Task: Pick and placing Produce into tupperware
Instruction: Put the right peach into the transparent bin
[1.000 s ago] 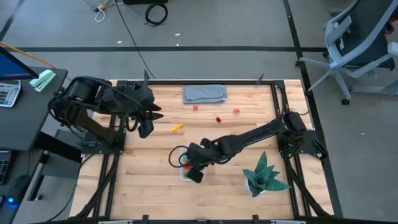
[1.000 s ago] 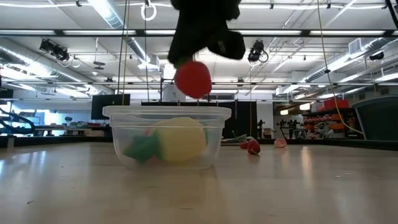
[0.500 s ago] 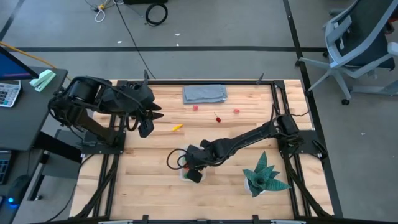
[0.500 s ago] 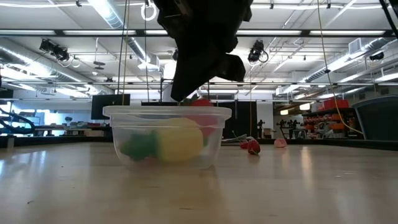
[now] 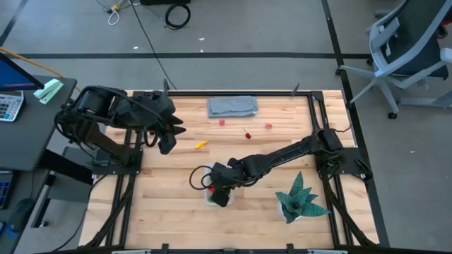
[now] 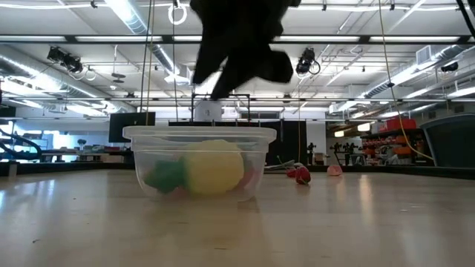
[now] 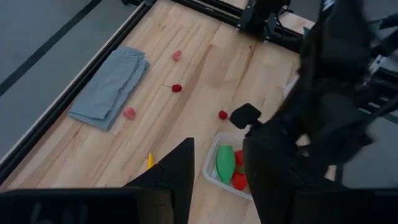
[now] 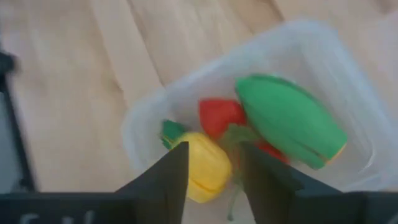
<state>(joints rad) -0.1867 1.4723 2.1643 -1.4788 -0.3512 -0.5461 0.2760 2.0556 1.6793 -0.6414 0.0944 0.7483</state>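
The clear tupperware (image 6: 199, 159) stands on the table near its front edge. It holds a yellow bell pepper, a green oblong (image 8: 289, 118) and a red strawberry (image 8: 221, 115). My right gripper (image 6: 241, 78) hangs open and empty just above the tub and also shows in its wrist view (image 8: 211, 180). My left gripper (image 5: 168, 143) is open and empty, held above the table's left side. On the table lie two strawberries (image 5: 222, 121) (image 5: 268, 126), cherries (image 5: 247, 133) and a yellow-orange sliver (image 5: 201, 144).
A folded grey cloth (image 5: 232, 106) lies at the far edge. A green spiky potted plant (image 5: 300, 199) stands right of the tub, near the right arm. Bare wood shows left of the tub and along the near edge.
My right gripper, holding a red strawberry above the tub, has gone down into the tub, let the strawberry go and come up again. The strawberry now lies in the tub beside the bell pepper.
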